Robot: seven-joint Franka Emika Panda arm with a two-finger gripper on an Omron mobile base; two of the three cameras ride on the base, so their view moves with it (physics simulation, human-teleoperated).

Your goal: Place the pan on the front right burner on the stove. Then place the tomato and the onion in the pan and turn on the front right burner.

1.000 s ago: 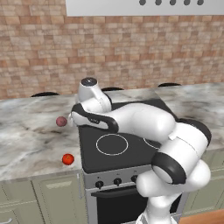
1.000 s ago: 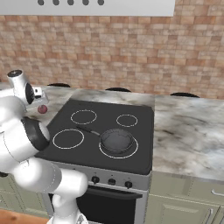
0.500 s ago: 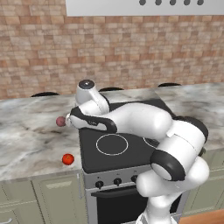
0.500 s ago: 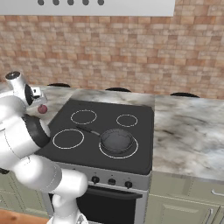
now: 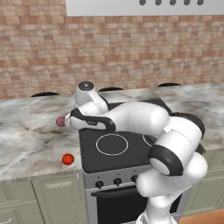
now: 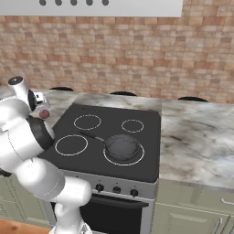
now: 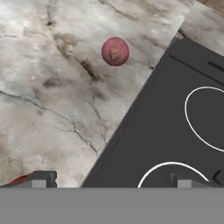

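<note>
The pan [image 6: 122,146] already sits on the front right burner [image 6: 124,157] of the stove [image 6: 151,137]. The gripper [image 7: 109,180], jaws spread wide and empty, hovers over the table [image 5: 26,135] left of the stove. The onion [image 7: 115,51] lies nearest, toward the table's back; the tomato [image 5: 67,159] sits near its front edge. Best to centre the jaws over the onion, then descend straight before closing.

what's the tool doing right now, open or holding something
Tool: open, holding nothing, hovering above the marble counter near the small dull pinkish-purple onion.
</note>
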